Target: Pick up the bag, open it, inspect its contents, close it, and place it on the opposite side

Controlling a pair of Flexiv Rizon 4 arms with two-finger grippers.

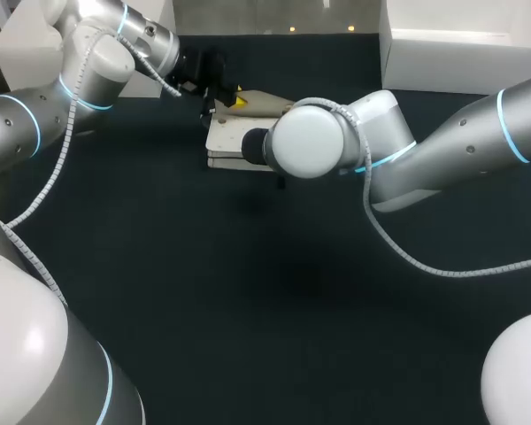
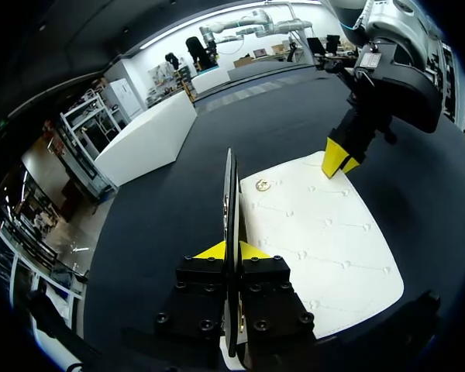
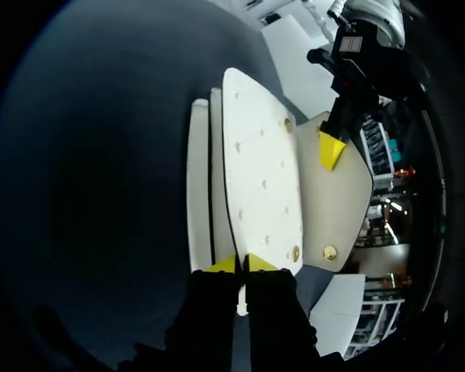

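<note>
The white quilted bag (image 1: pixel 228 142) lies flat on the dark table (image 1: pixel 248 292), at its far side near the middle. In the head view the right arm's large round joint hides much of the bag, and the right gripper itself.

The bag's flap (image 3: pixel 337 209) is raised off the body. The left gripper (image 2: pixel 232 252) is closed on the flap's edge, which shows there only as a thin dark line running up between the yellow tips. A gold stud (image 2: pixel 262 185) sits on the quilted panel just beside that edge.

The right gripper (image 3: pixel 240 265) is at the bag's opposite end. Its tips stand close together with the rim of the top quilted panel between them. It appears clamped on the rim, though the gripper's own body hides the contact. What lies inside the bag is not visible in any view.
</note>
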